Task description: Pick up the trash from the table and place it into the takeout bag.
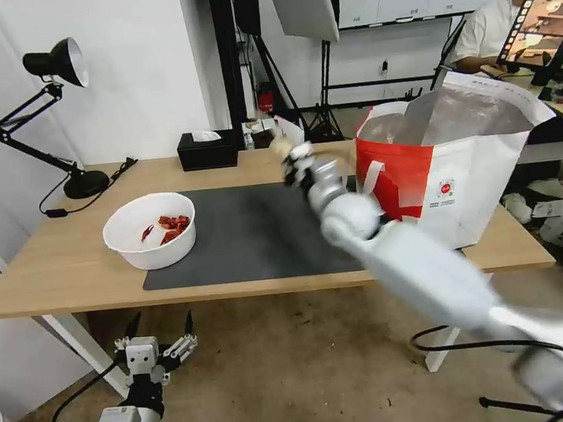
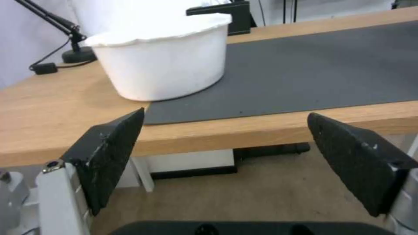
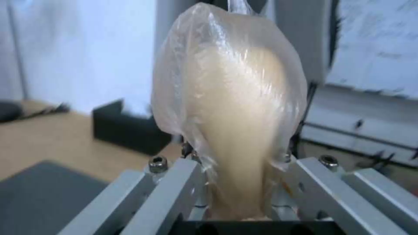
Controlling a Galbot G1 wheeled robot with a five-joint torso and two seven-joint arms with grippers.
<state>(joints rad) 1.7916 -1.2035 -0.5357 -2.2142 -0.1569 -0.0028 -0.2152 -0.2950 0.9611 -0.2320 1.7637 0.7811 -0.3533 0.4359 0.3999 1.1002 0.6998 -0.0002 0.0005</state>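
Observation:
My right gripper [image 1: 287, 155] hangs above the back of the dark grey mat [image 1: 257, 230], just left of the takeout bag [image 1: 454, 166], shut on a small clear bag with a yellowish lump [image 3: 235, 107]. In the head view that small bag [image 1: 280, 145] pokes out of the fingertips. A white round bowl [image 1: 150, 230] with red shell scraps [image 1: 171, 226] sits at the mat's left edge on the table [image 1: 52, 262]. My left gripper [image 1: 159, 324] is open below the table's front edge, pointing at the bowl [image 2: 161, 58]; its black fingers [image 2: 109, 153] stand wide apart.
A black desk lamp [image 1: 60, 113] stands at the back left and a black tissue box [image 1: 207, 150] at the back middle. The takeout bag's mouth gapes open, showing silver foil lining [image 1: 466, 114]. A black cable loops in the air from my right arm, in front of the table's right end.

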